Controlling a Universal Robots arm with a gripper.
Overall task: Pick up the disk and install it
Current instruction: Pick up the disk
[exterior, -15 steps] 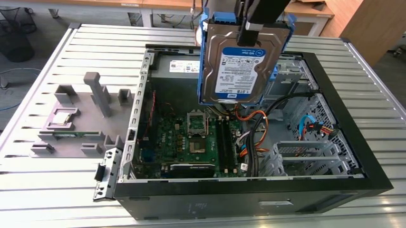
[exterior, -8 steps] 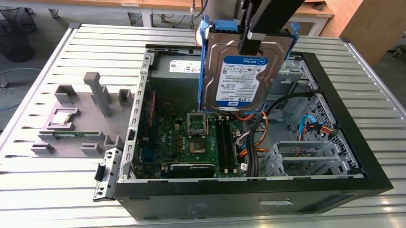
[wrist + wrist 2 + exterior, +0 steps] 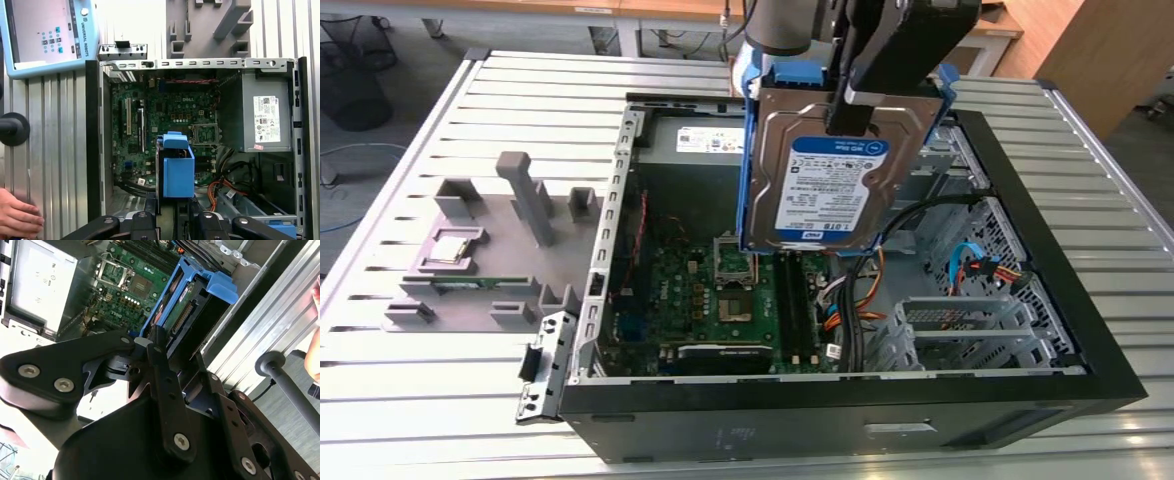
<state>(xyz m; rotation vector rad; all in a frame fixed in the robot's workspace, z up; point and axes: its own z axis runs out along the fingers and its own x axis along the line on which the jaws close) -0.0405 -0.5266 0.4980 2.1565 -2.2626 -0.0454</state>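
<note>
**Item:** disk (image 3: 834, 185), a silver drive in a blue rail bracket.
**Location:** in the air above the open computer case (image 3: 854, 405), over its motherboard (image 3: 720, 300), touching nothing inside.
**Attitude:** hanging on end and gripped at its upper edge, probably so the bracket's lower end is free to enter a bay.
**Holder:** tool (image 3: 887, 90), clenched on the disk.
**Also:** a grey fixture (image 3: 494, 250) on the counter (image 3: 400, 400) beside the case. A person's hand (image 3: 17, 217) lies outside the case, clear of the work.
</note>
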